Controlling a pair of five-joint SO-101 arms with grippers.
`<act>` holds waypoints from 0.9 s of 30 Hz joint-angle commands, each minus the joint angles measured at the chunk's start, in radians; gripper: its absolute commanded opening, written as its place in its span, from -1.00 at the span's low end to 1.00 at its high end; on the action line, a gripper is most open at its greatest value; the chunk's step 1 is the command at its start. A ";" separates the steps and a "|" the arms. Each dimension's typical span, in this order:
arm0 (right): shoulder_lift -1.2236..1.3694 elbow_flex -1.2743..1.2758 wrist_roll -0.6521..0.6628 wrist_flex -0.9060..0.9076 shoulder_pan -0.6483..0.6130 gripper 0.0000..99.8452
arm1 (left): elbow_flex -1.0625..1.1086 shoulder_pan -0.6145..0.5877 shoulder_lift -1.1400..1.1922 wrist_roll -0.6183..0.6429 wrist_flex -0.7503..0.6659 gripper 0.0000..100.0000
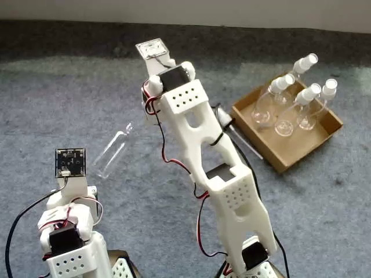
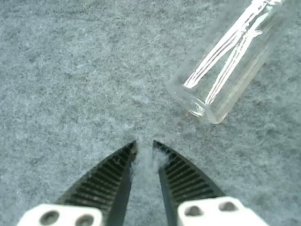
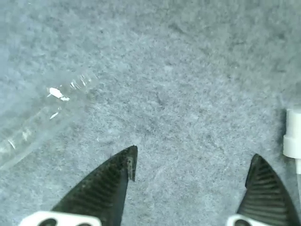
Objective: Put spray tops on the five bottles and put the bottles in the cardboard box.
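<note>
1. Left jaws: you see them almost closed, with a thin gap between the tips and nothing held. They point down at the grey felt counter (image 2: pixel 70 70), close to the base of the uncapped bottle (image 2: pixel 225 66) but not touching it.
2. Right jaws: you find them spread wide and empty over bare felt. The uncapped bottle lies beyond one tip and the loose spray top (image 3: pixel 293 134) beyond the other. Neither is touched.
3. Uncapped bottle, high view (image 1: pixel 113 152): clear glass, lying on its side on the counter between your left arm (image 1: pixel 69 231) and your right arm (image 1: pixel 203 127). Its base is toward the left arm.
4. Loose spray top, high view (image 1: pixel 225 120): it lies on the counter between the right arm and the cardboard box (image 1: pixel 313 146), partly hidden by the arm. Its thin tube runs along the box's near wall.
5. Cardboard box: it sits at the right of the counter. You can count four capped bottles (image 1: pixel 301 104) inside it, each with a white spray top on.
</note>
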 commanded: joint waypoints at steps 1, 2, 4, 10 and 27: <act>-0.036 0.022 -0.072 -0.025 -0.004 -0.35 | -0.005 -0.008 -0.012 -0.002 -0.017 -0.99; -0.012 0.030 -0.091 -0.050 -0.013 -0.35 | -0.007 -0.008 -0.012 -0.002 -0.017 -0.99; 0.047 0.033 -0.120 -0.117 -0.021 -0.35 | -0.008 -0.010 -0.012 -0.002 -0.017 -0.99; 0.209 0.031 -0.121 -0.231 -0.024 -0.35 | -0.015 -0.016 -0.012 -0.002 -0.017 -0.99; 0.189 -0.117 -0.120 -0.131 -0.110 -0.35 | -0.012 -0.013 -0.012 -0.002 -0.018 -0.99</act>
